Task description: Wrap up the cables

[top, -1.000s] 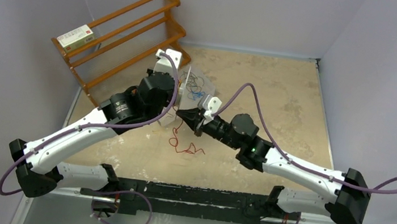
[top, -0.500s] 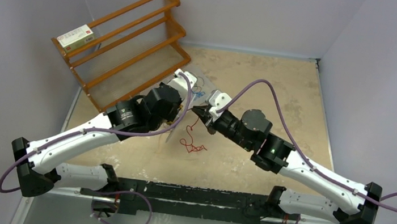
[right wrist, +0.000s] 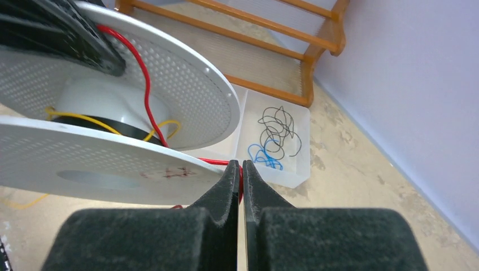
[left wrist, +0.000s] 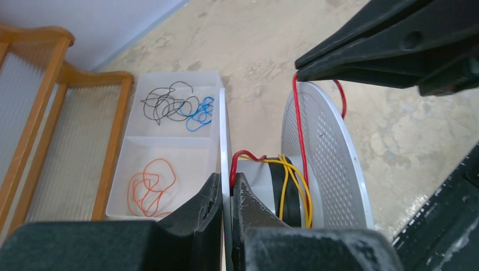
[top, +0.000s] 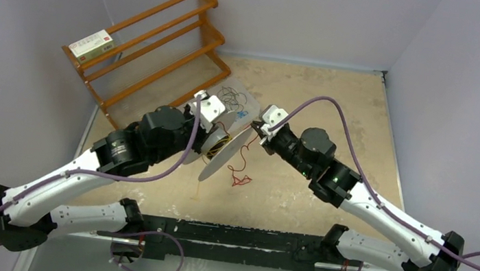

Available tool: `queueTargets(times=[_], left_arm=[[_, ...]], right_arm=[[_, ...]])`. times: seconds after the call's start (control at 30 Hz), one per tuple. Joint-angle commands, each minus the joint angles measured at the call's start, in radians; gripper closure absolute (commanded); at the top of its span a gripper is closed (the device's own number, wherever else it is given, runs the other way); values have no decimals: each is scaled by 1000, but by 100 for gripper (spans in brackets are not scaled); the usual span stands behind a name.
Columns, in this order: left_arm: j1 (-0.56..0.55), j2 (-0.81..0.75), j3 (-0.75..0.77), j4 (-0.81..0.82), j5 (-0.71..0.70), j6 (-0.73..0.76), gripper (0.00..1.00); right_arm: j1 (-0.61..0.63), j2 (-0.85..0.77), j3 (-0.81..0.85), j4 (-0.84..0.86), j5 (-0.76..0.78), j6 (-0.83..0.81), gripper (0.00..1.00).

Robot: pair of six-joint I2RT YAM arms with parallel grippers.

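My left gripper [left wrist: 227, 179] is shut on the thin rim of one white flange [left wrist: 224, 130] of a cable spool [top: 225, 149], held above the table. A long red cable [left wrist: 299, 130] runs from the spool's hub, over the perforated flange [left wrist: 330, 164], to my right gripper [right wrist: 241, 165], which is shut on it. The red cable's loose end lies in a heap [top: 241, 174] on the table. A yellow cable [left wrist: 294, 186] is wound on the hub. Black cables [left wrist: 166, 104] and blue cables [left wrist: 199, 113] lie in a white tray [left wrist: 121, 166].
The tray also holds an orange cable [left wrist: 149, 183] in its near compartment. A wooden rack [top: 159, 39] with a small box [top: 92, 43] stands at the back left, close to the tray. Grey walls close in the table on three sides.
My left arm has pulled back toward the near side and turned the spool on edge. My right gripper has moved right and toward the far side with the red cable. The loose red heap has shifted right.
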Motion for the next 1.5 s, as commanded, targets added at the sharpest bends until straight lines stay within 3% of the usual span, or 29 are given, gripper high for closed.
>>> queueTargets(times=[0.0, 0.27, 0.73, 0.87, 1.0, 1.1, 1.27, 1.47], left_arm=[[-7, -85, 25, -56, 201, 42, 100], [-6, -145, 114, -63, 359, 19, 100], [-7, -119, 232, -52, 370, 9, 100], [-7, -87, 271, -62, 299, 4, 100], [-6, -74, 306, -46, 213, -12, 100], [-7, -67, 334, -27, 161, -36, 100], [-7, -50, 393, -7, 126, -65, 100], [-7, -20, 470, -7, 112, -84, 100]], right_arm=[[-58, -43, -48, 137, 72, -35, 100], [-67, -109, -242, 251, 34, 64, 100], [-68, -254, -451, 421, -100, 185, 100], [-69, -290, -421, 328, -45, 173, 80], [-68, -360, -391, 229, -32, 168, 51], [-68, -406, -392, 186, -48, 260, 36], [-68, -467, -391, 89, 21, 429, 25], [-68, -522, -442, 102, -74, 492, 19]])
